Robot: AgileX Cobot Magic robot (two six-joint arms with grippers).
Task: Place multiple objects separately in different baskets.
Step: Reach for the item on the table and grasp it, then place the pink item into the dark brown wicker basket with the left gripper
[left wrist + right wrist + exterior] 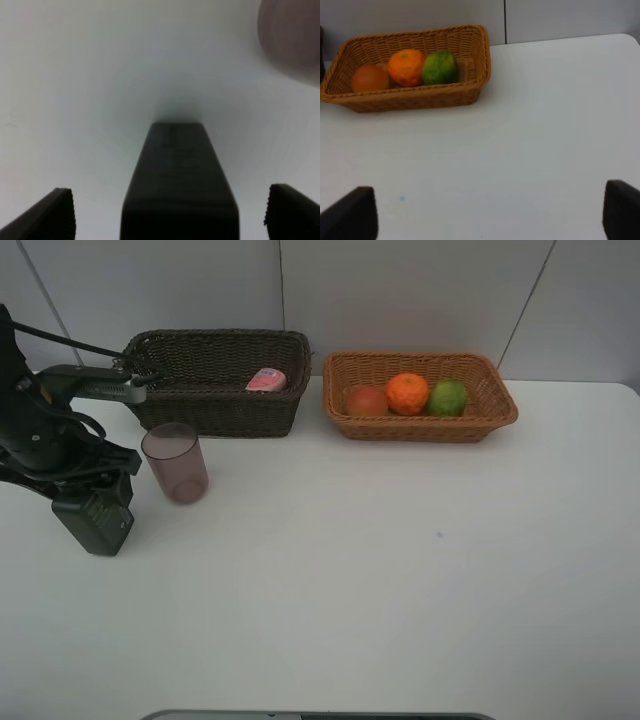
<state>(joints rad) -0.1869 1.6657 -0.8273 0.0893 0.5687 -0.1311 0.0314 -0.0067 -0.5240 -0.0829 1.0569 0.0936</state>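
Left gripper (169, 192) is right down over the table (400, 570), jaws spread wide, and the dark bottle (177, 150) sits squarely in the gap between them with daylight on both sides, so nothing is gripped yet. The bottle's long axis runs straight out from the wrist, in line with the fingers; whether it stands or lies flat, I can't tell from here. That lineup is the whole story: the jaws only need to close across its narrow width. The left arm is hunched low at the table's left edge, and the cup (175, 462) stands upright just beside it, in front of the dark basket (215, 410). The pink bottle (266, 380) is in that basket. Over in the tan basket (420, 432), the red fruit (367, 400), orange (408, 393) and lime (448, 397) sit in a row. Right gripper (490, 190) hangs wide open and empty over bare table, well clear of the bottle, so the left is clearly the nearer one.
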